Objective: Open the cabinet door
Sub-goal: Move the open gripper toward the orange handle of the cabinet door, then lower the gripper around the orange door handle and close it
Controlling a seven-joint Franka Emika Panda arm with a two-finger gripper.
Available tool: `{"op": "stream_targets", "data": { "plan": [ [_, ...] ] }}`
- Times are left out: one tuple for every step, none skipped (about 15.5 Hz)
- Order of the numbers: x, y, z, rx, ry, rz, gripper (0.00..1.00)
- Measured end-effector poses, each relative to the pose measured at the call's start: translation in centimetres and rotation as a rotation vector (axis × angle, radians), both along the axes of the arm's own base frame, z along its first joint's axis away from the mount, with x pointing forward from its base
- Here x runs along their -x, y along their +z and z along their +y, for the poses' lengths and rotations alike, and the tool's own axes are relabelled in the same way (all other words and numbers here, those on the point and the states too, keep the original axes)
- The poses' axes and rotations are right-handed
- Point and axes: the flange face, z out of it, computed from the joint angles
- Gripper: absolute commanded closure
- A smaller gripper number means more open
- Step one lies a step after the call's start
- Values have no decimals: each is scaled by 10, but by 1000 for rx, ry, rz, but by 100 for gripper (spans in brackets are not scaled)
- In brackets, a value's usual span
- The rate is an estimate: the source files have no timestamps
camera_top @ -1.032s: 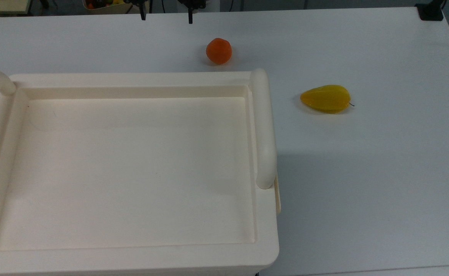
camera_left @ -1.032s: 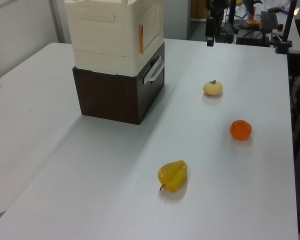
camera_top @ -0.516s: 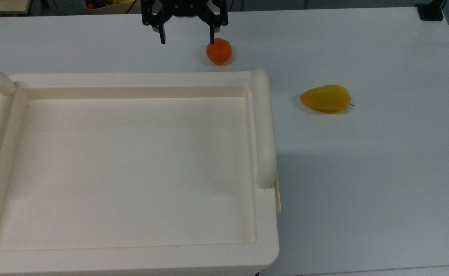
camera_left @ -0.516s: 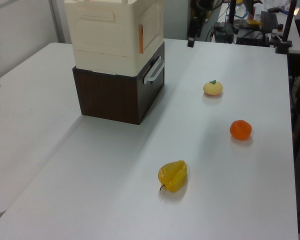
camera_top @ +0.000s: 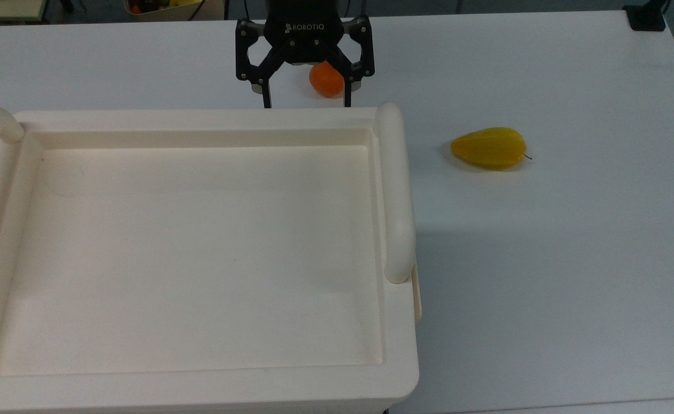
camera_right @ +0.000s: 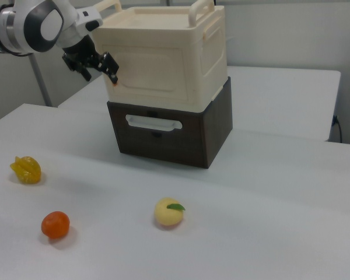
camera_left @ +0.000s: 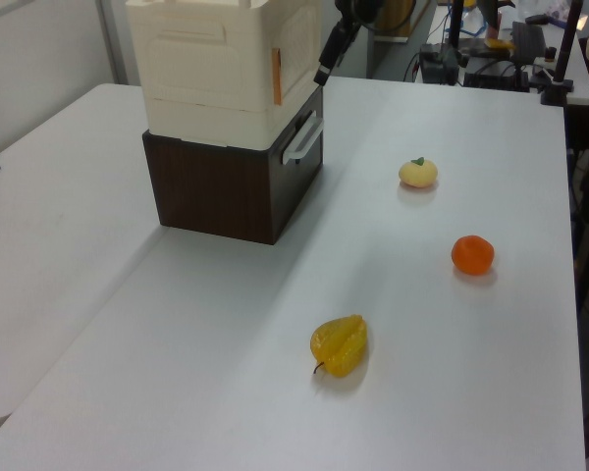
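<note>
A white table [camera_right: 268, 233] seen in the right view, described from the near edge back. Nearest, at about 7 o'clock, sits a round orange fruit [camera_right: 55, 224]. Just beyond it, near 6 o'clock, is a pale yellow peach-like fruit [camera_right: 168, 212] with a green leaf. Farther back at 9 o'clock lies a ribbed yellow starfruit [camera_right: 26, 169]. Behind these, at the centre, stands a dark brown drawer unit [camera_right: 169, 131] with a pale handle, and stacked on it is the big cream cabinet [camera_right: 163, 52].

The cabinet door [camera_right: 149, 67] is the flat cream panel on the cabinet's front face. It looks closed and flush, with a small orange-brown mark at its edge toward 9 o'clock.

What could go wrong: the gripper is arriving right at the door's edge, and a slightly wrong line could send a finger into the cabinet wall instead of catching the door. That push could shove the cabinet along or off the drawer unit, since it appears only to rest there. A fingertip could also slip off the thin edge and leave the door shut.

The gripper [camera_right: 99, 65] hangs at 10 o'clock in the right view, just beside the door's marked edge. In the top view the gripper [camera_top: 305, 99] shows its two fingers spread wide, holding nothing, their tips at the cabinet's far rim. Whether a tip touches the door cannot be told.
</note>
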Motion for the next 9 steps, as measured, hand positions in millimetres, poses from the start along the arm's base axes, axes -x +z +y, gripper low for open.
{"op": "stream_targets", "data": {
  "plan": [
    [-3,2,3,3,4,-27,0],
    [-6,2,6,3,5,-51,0],
    [-9,2,9,-1,0,-76,0],
    [-13,1,12,-1,-6,-101,0],
    [-16,-1,15,4,-15,-121,1],
    [-19,-5,18,14,-23,-138,3],
    [-22,-9,22,25,-30,-152,5],
    [-25,-14,27,34,-34,-171,9],
    [-28,-18,31,41,-36,-185,19]
  ]
}}
